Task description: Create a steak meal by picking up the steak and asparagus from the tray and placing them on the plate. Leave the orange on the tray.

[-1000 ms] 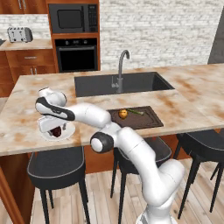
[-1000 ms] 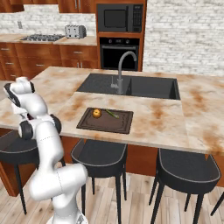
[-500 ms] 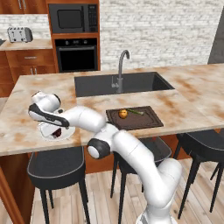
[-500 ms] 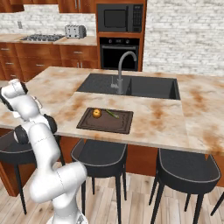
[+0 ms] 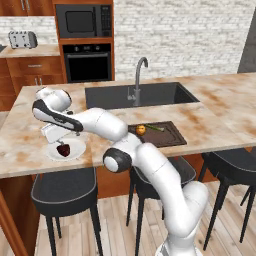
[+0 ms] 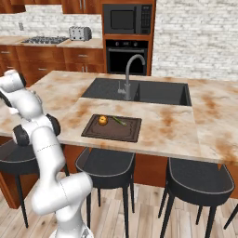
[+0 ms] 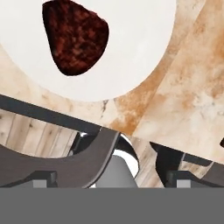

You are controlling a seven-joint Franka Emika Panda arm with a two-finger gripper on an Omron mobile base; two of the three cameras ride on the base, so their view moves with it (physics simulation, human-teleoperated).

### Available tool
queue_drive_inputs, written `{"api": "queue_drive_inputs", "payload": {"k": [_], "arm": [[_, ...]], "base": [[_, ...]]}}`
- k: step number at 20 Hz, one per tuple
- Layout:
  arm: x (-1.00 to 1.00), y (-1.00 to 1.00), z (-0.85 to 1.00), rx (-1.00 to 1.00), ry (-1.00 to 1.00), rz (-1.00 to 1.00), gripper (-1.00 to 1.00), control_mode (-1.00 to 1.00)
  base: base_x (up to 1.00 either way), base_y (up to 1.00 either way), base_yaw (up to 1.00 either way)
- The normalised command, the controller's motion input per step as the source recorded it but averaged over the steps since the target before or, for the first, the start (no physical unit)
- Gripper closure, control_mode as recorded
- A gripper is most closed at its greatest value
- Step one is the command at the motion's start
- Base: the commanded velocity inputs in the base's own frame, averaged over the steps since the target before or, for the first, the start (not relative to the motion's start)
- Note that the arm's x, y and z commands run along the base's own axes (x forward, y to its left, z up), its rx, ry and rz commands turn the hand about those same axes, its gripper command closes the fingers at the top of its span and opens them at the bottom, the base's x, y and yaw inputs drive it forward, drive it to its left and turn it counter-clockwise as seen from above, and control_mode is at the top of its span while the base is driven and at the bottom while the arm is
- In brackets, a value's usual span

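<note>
Gripper (image 5: 61, 141) has lifted off the plate (image 5: 75, 152), open and empty, steak (image 5: 63, 149) left there; asparagus (image 5: 154, 128) next, well right on tray (image 5: 170, 137) beside orange (image 5: 141, 130).

the white arm (image 5: 135, 150) rises from the base at the lower right of the left base view, bends at a dark elbow joint and stretches out to its left, nearly level, at counter height. the wrist folds over at the far end so the hand points downward. the gripper (image 5: 61, 141) hangs below it with its jaws spread wide and nothing between them. in the right base view the arm climbs the left edge, its upper links curling toward the frame's border.
</note>
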Motion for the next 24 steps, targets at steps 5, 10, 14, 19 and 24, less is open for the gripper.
{"api": "queue_drive_inputs", "payload": {"k": [5,10,14,19,24], "arm": [[-1.0,-1.0,0.0,0.46,-0.5,0.0,-1.0,-1.0],[-1.0,-1.0,0.0,0.44,-0.5,0.0,-1.0,-1.0],[-0.74,-1.0,0.0,0.47,-0.52,0.0,-1.0,-1.0],[-0.08,-1.0,0.0,0.45,-0.28,0.0,-1.0,-1.0],[0.04,-1.0,0.02,0.1,0.0,0.01,-1.0,-1.0]], "base": [[0.0,0.0,0.0],[0.0,0.0,0.0],[0.0,0.0,0.0],[0.0,0.0,0.0],[0.0,0.0,0.0]]}}
